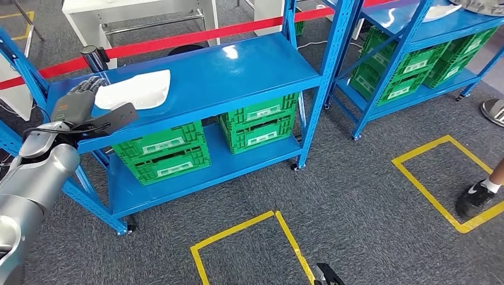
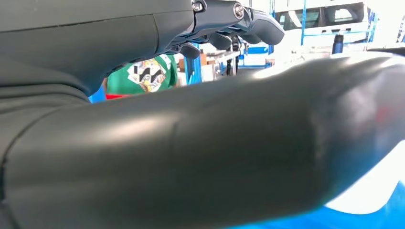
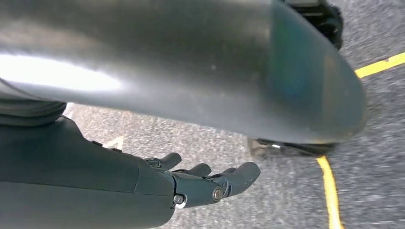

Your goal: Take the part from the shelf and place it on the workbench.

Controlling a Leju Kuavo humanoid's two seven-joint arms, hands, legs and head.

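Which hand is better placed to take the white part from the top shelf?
The left hand. It is raised at the top shelf, right beside the white part. The right hand hangs low over the grey floor, open and holding nothing.

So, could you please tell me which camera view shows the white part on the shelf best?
The head view: the white part lies whole on the blue shelf, with the left hand at its edge. The left wrist view shows a white sliver of it past the thumb. The right wrist view looks at the floor instead.
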